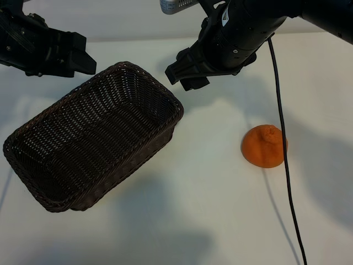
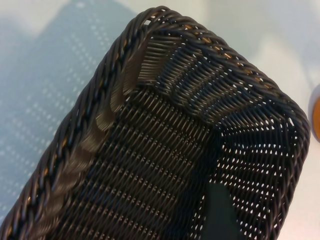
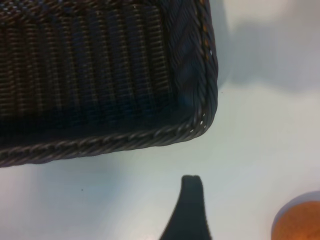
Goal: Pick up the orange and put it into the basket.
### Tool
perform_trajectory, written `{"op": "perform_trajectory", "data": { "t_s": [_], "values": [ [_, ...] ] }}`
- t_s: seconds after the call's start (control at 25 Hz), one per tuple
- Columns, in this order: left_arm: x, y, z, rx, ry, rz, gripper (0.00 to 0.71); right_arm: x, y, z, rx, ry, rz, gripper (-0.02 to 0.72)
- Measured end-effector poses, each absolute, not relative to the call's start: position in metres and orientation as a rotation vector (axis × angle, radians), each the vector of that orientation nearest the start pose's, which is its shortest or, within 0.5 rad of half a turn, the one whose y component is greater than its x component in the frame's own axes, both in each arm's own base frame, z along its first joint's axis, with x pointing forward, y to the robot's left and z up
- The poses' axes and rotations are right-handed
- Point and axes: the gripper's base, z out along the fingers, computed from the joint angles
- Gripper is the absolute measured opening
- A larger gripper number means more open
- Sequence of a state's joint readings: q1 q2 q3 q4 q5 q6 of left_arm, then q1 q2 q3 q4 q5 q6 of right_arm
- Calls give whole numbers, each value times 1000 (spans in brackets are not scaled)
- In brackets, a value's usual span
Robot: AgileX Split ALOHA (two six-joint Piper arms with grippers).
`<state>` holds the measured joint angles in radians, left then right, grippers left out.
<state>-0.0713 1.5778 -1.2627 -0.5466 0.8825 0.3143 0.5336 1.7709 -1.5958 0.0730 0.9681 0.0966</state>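
Note:
The orange (image 1: pixel 264 146) lies on the white table to the right of the basket (image 1: pixel 175 105), stem nub up, with nothing touching it. The dark brown wicker basket sits slantwise at left centre and holds nothing. My right gripper (image 1: pixel 183 77) hovers open above the table just past the basket's far right corner, well short of the orange. In the right wrist view one finger (image 3: pixel 189 210) shows over bare table between the basket's rim (image 3: pixel 150 137) and the orange (image 3: pixel 300 222). My left gripper (image 1: pixel 85 52) hangs open above the basket's far left side; its wrist view looks into the basket (image 2: pixel 210 37).
A black cable (image 1: pixel 281 127) runs from the right arm down across the table, passing right beside the orange. Bare white table (image 1: pixel 209 210) lies in front of the basket and around the orange.

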Motion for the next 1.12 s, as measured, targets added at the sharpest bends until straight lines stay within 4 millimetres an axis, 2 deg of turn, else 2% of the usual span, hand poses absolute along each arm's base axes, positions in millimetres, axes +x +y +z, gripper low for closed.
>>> {"op": "perform_trajectory", "data": {
  "t_s": [1.12],
  "values": [
    [333,-59,300,153,2525,-557,500,334,203,313,-542,2599,309,595]
  ]
}}
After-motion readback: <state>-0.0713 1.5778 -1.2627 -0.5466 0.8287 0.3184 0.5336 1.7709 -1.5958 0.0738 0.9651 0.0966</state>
